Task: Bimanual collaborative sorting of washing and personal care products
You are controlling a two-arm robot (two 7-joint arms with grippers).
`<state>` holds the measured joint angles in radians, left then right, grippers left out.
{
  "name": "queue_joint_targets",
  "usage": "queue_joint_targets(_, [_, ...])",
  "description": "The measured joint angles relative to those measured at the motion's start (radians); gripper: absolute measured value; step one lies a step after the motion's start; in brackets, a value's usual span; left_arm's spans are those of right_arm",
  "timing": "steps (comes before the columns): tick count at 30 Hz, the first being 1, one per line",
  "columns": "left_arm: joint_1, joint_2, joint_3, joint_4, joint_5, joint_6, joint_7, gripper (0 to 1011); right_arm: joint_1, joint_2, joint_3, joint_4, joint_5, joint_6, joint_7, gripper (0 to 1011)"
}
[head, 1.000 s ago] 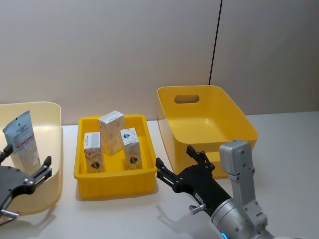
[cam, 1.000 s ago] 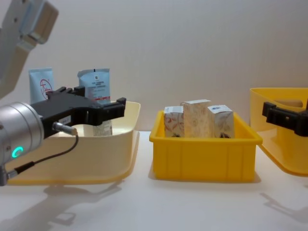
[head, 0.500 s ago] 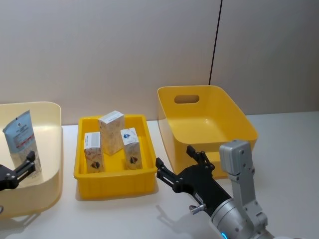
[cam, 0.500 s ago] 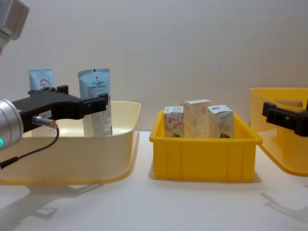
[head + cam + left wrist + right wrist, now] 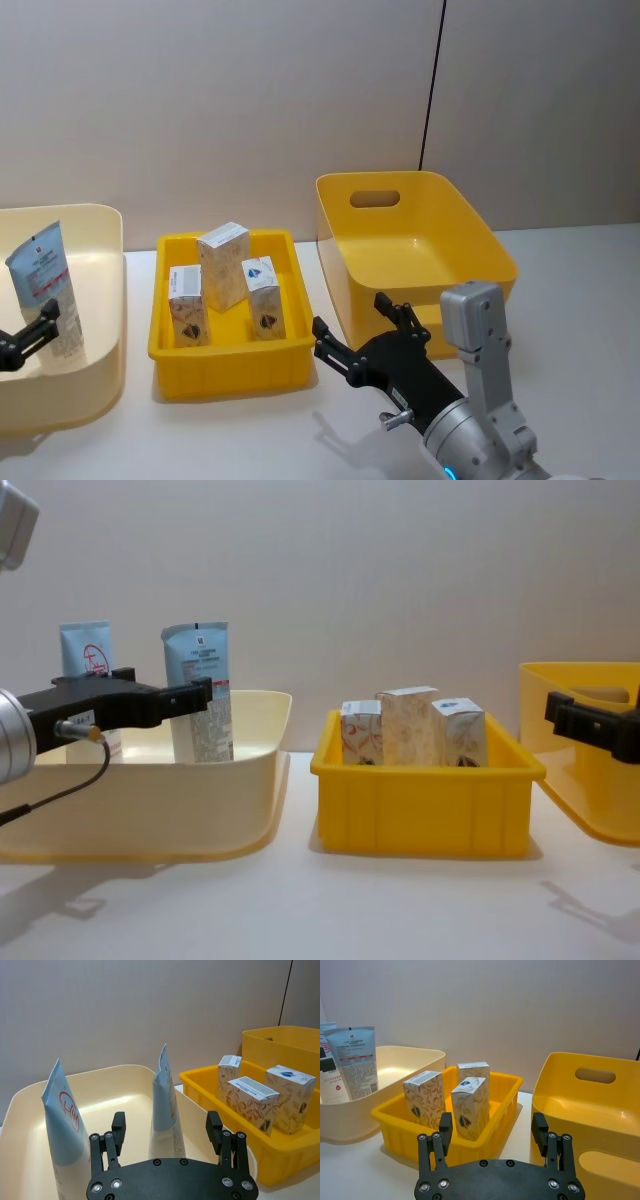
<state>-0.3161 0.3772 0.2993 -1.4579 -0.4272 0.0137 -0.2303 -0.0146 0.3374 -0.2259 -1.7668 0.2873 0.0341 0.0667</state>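
Observation:
Two of the washing and personal care products stand upright in the cream bin [image 5: 118, 300]: a pale blue tube [image 5: 199, 694] with dark print and a pale bottle [image 5: 84, 650] with a red mark. Three patterned cartons [image 5: 224, 264] stand in the yellow tray [image 5: 230, 366]. My left gripper [image 5: 165, 685] hovers open over the cream bin, just in front of the blue tube [image 5: 165, 1105], with nothing between its fingers [image 5: 118, 1127]. My right gripper [image 5: 350, 312] is open near the tray's right front corner, facing the cartons [image 5: 469, 1107].
A large yellow bin [image 5: 480, 226] with a handle slot stands at the right, holding nothing I can see. A wall runs behind the table. White tabletop [image 5: 320, 900] lies bare in front of all the bins.
My left gripper has drawn back to the left, away from the blue tube, which stays standing in the cream bin. The right gripper has not moved.

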Motion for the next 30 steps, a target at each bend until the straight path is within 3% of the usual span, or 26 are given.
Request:
queue_joint_targets(14, [-0.09, -0.039, 0.006, 0.14, -0.02, -0.014, -0.087, 1000, 0.0, 0.0, 0.0, 0.0, 0.0, 0.0, 0.0, 1001])
queue_joint_targets(26, [-0.154, -0.073, 0.014, 0.24, -0.016, -0.032, -0.118, 1000, 0.0, 0.0, 0.0, 0.0, 0.0, 0.0, 0.0, 1001])
queue_joint_targets(30, [-0.17, -0.081, 0.015, 0.264, -0.013, -0.036, -0.123, 928, 0.0, 0.0, 0.0, 0.0, 0.0, 0.0, 0.0, 1001])
